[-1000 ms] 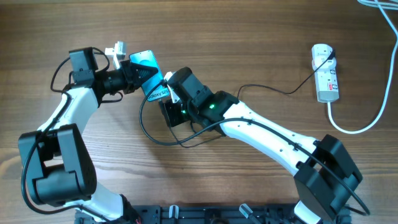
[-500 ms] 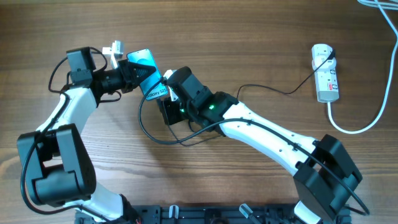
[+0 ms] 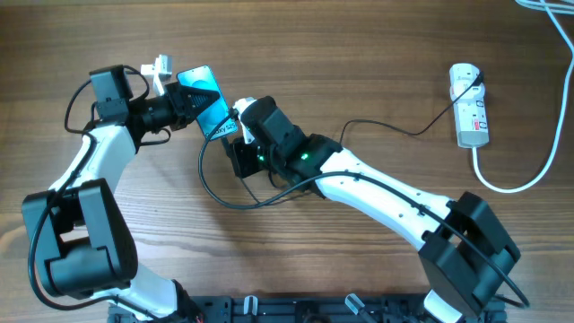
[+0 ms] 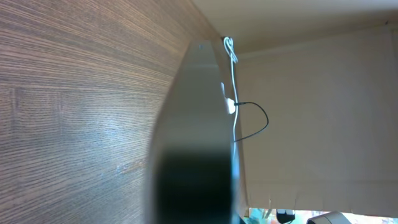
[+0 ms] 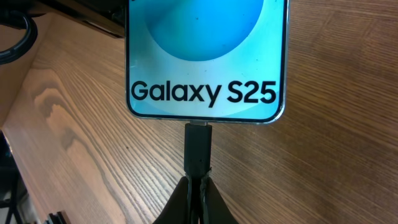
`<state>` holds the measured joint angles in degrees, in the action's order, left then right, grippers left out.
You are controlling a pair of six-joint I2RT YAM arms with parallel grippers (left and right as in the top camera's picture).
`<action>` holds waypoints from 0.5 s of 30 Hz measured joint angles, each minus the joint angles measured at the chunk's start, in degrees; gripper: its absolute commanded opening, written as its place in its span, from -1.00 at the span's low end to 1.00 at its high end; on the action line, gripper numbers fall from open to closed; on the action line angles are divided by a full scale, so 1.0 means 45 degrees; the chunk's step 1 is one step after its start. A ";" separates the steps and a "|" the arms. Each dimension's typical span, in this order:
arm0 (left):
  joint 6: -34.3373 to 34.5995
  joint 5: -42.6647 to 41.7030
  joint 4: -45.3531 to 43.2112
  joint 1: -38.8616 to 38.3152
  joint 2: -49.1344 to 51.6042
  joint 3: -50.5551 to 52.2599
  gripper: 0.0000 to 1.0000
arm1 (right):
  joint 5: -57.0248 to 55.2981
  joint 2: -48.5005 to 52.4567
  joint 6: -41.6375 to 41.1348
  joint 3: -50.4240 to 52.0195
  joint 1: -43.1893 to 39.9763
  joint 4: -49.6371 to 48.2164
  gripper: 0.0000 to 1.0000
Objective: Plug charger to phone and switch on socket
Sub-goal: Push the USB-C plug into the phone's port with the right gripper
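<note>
The phone [image 3: 204,100] has a teal-blue screen with the text "Galaxy S25" and is tilted above the table. My left gripper [image 3: 184,100] is shut on its middle. In the left wrist view the phone [image 4: 198,137] is a dark blurred slab seen edge-on. My right gripper [image 5: 199,186] is shut on the charger's dark connector [image 5: 199,149], whose tip meets the phone's bottom edge [image 5: 205,62]. The charger's thin black cable [image 3: 395,127] runs to the white socket [image 3: 470,106] at the right.
A thick white cord [image 3: 538,170] loops from the socket to the table's right edge. A loop of black cable [image 3: 224,193] lies on the wooden table below the grippers. A tan wall [image 4: 317,124] stands past the table's far edge.
Both grippers, with phone and connector, have shifted a little up and to the left. The connector stays against the phone's bottom edge.
</note>
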<state>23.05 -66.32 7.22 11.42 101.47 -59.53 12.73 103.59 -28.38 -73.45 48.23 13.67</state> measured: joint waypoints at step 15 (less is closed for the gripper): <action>0.0005 -0.0529 0.0364 -0.0384 0.0000 0.0146 -0.92 | -0.0617 -0.2045 0.0277 -0.0257 -0.0714 0.3701 0.99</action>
<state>23.07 -68.71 8.86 9.69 101.47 -58.87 9.96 94.39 -27.14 -74.61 45.01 30.33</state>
